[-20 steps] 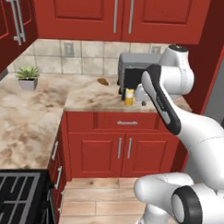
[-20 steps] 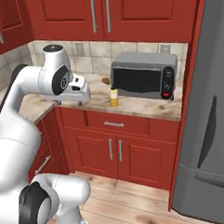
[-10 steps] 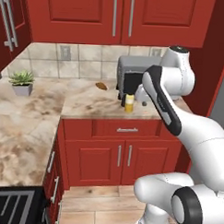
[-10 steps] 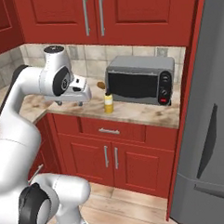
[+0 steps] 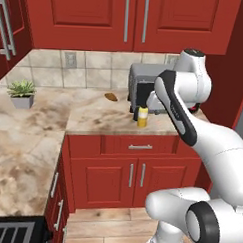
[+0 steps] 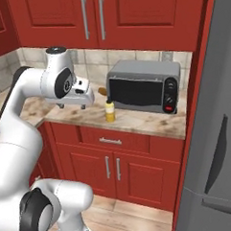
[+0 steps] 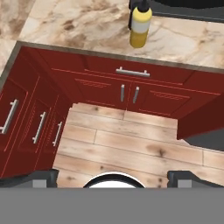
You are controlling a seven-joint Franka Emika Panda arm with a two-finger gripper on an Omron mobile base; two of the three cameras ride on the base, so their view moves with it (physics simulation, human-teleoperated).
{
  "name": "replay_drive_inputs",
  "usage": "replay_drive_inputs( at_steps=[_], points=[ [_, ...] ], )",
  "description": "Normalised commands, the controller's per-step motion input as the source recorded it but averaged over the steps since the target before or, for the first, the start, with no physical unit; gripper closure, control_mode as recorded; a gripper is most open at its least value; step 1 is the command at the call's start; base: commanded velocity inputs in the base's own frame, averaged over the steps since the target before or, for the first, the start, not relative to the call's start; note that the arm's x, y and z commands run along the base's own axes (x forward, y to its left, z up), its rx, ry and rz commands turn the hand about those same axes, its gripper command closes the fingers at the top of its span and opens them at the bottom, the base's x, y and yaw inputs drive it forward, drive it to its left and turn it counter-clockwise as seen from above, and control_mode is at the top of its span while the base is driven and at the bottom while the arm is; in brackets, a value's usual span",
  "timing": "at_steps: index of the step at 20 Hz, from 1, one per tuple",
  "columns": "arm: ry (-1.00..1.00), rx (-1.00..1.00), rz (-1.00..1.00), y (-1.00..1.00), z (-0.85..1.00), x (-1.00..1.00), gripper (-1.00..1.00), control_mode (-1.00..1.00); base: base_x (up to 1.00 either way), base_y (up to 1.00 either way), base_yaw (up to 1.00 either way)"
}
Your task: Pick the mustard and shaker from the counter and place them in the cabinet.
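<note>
The mustard (image 5: 142, 117) (image 6: 109, 112), a yellow bottle with a dark cap, stands upright on the marbled counter (image 5: 93, 120), just in front of the grey oven. Close behind it on its left is a small black shape, the shaker (image 5: 135, 109), which peeks out beside the mustard (image 7: 140, 26) at the top of the hand view. My gripper (image 7: 113, 177) hangs out over the wooden floor in front of the counter. It is open, with nothing between its widely spaced fingertips (image 7: 41, 176). I cannot pick out the cabinet's shelves.
A grey toaster oven (image 6: 142, 89) sits at the back of the counter, with a brown lump (image 5: 110, 96) to its left and a potted plant (image 5: 22, 91) in the corner. Closed red wall doors (image 5: 133, 24) hang above. A grey fridge (image 6: 214, 131) stands at the right and a stove (image 5: 13, 234) at the lower left.
The whole picture has shifted, so the base has driven and the oven and mustard now sit nearer the middle. The gripper stays open and nothing on the counter has moved.
</note>
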Motion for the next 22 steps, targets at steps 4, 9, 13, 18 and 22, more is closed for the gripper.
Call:
replay_drive_inputs(
  at_steps=[4,9,13,18,22],
  points=[
    [0.0,0.0,0.0,0.0,0.0,0.0,-1.0,1.0,0.44,0.12,-0.01],
    [0.0,0.0,0.0,0.0,0.0,0.0,-1.0,1.0,0.49,0.07,-0.02],
    [0.0,0.0,0.0,0.0,0.0,0.0,-1.0,1.0,0.5,0.09,-0.02],
    [0.0,0.0,0.0,0.0,0.0,0.0,-1.0,1.0,0.37,0.14,-0.01],
    [0.0,0.0,0.0,0.0,0.0,0.0,-1.0,1.0,0.32,0.14,0.0]
  ],
)
